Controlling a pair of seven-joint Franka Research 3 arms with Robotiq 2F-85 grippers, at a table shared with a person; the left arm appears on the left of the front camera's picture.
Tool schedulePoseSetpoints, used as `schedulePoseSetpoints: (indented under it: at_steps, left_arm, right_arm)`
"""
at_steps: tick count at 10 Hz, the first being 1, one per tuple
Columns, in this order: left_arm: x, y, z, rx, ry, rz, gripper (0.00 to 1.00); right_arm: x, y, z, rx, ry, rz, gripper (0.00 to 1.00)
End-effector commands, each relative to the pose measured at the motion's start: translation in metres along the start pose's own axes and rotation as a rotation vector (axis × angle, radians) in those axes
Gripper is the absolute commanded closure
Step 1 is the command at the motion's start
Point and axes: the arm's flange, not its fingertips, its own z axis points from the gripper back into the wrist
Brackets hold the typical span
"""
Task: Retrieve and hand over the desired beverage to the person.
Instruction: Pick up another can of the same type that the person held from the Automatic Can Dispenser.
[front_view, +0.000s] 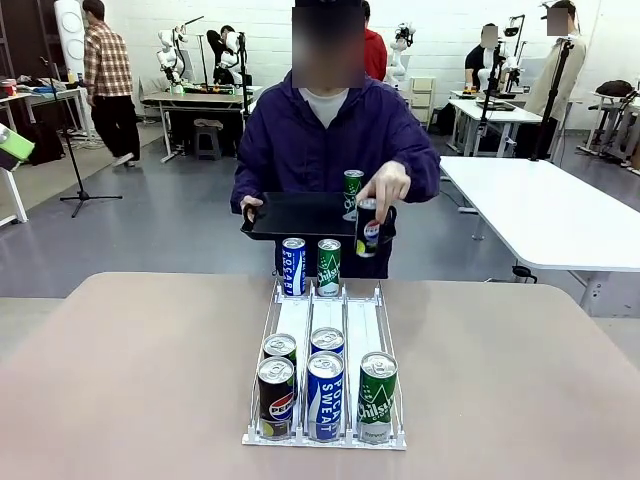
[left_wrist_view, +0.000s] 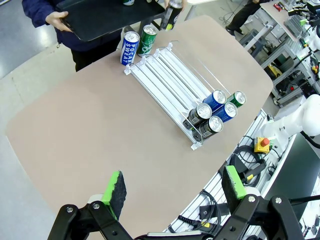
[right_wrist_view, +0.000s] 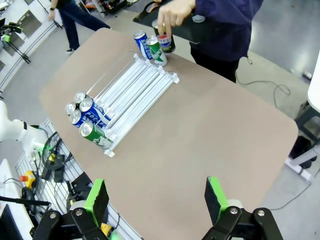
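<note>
**Front view: person (front_view: 318, 140) grips a Pepsi can (front_view: 367, 230) by its top, long axis upright**

The dark Pepsi can hangs from the fingers of one hand (front_view: 386, 188), top end up, logo facing the robot's side. It sits at the near edge of a black tray (front_view: 295, 215) that the person's other hand (front_view: 250, 210) holds level. A green can (front_view: 352, 190) stands upright on the tray just behind it.

Below, at the far end of a white three-lane rack (front_view: 355, 330), a blue Pocari can (front_view: 293, 266) and a green Chilsung can (front_view: 328, 266) stand side by side. Five more cans stand upright at the rack's near end. The rack's lanes run lengthwise from the person toward the robot on the tan worktop (front_view: 130, 370).

The left pincer (left_wrist_view: 174, 185) and the right pincer (right_wrist_view: 156, 194) both hover high up at the worktop's left and right sides, fingers spread wide, holding nothing.
</note>
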Motion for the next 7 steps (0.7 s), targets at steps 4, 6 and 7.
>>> schedulePoseSetpoints:
  at_steps: [4,6,7]
  left_arm:
    - [0.0001,0.0008,0.0016,-0.008,-0.006,-0.013,0.00]
    - [0.0001,0.0008,0.0016,-0.008,-0.006,-0.013,0.00]
    - [0.0001,0.0008,0.0016,-0.008,-0.006,-0.013,0.00]
  right_arm:
    - [0.0019,-0.0004,-0.0010,0.014,-0.009,0.009,0.00]
    - [0.0019,-0.0004,-0.0010,0.014,-0.009,0.009,0.00]
    - [0.0019,-0.0004,-0.0010,0.014,-0.009,0.009,0.00]
